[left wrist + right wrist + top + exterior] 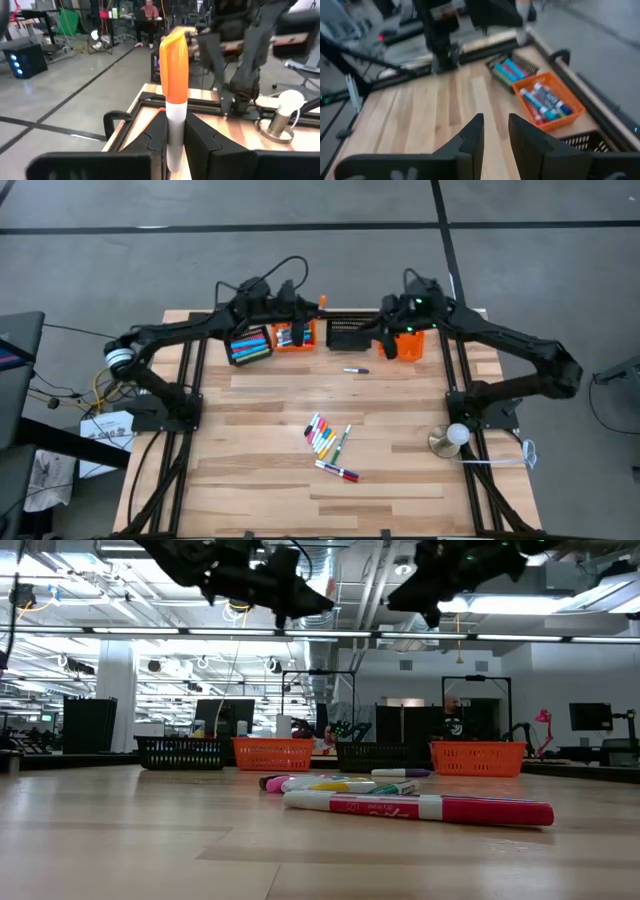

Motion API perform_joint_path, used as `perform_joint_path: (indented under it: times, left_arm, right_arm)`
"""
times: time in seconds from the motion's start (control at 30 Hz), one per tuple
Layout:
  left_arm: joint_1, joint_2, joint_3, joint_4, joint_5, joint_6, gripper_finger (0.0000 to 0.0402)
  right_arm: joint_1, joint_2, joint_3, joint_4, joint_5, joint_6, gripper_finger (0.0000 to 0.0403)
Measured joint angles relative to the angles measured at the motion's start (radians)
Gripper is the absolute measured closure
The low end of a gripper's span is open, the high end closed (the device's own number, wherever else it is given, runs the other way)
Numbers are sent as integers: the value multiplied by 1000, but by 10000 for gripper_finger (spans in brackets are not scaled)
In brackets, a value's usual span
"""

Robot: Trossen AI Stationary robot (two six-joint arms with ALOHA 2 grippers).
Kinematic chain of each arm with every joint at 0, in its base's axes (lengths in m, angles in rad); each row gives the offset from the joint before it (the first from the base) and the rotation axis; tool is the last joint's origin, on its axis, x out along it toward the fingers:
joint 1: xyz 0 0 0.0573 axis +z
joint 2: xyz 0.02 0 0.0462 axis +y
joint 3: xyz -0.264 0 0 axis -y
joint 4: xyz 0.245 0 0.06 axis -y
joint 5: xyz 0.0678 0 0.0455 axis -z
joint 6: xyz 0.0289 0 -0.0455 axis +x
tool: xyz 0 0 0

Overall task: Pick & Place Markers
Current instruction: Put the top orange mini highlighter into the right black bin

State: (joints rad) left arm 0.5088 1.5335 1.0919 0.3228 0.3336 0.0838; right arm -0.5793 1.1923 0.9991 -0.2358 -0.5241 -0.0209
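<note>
Pale wood planks are making up the worktop, and most of the markers are lying on it in a loose cluster near the middle, toward the front edge. One pink-capped marker is lying across the front of that cluster in the low view, with the rest of the group bunched just behind it. A single dark-capped marker is lying apart, closer to the row of baskets at the back.

The left gripper is hanging over the back of the worktop, above the orange basket that is sitting second from the left. Its fingers are clenching an orange-capped marker, which is standing upright between them with its white barrel pinched low and its cap pointing up.

The right gripper is also hovering over the back row, between the black mesh basket and the far-right orange basket. Its fingers are standing a narrow gap apart with nothing between them.

In the right wrist view, the orange basket is already holding several markers in blue, white and red, and the black basket beside it is holding blue, green and pink ones. In the high view that same black basket is sitting at the left end of the row.

A round white lamp on a brass base is standing near the right arm's mount. A person is sitting at a desk far back in the room.
</note>
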Motion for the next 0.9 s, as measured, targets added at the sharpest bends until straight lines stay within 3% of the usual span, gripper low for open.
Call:
perform_joint_path:
  times: [0.33,0.9]
  left_arm:
    - [1,208,178,-22,8,69,361]
    - [4,421,357,-169,57,279,361]
  right_arm:
    - [-76,-157,-190,256,0,70,324]
    - [-127,-208,-302,509,43,271,324]
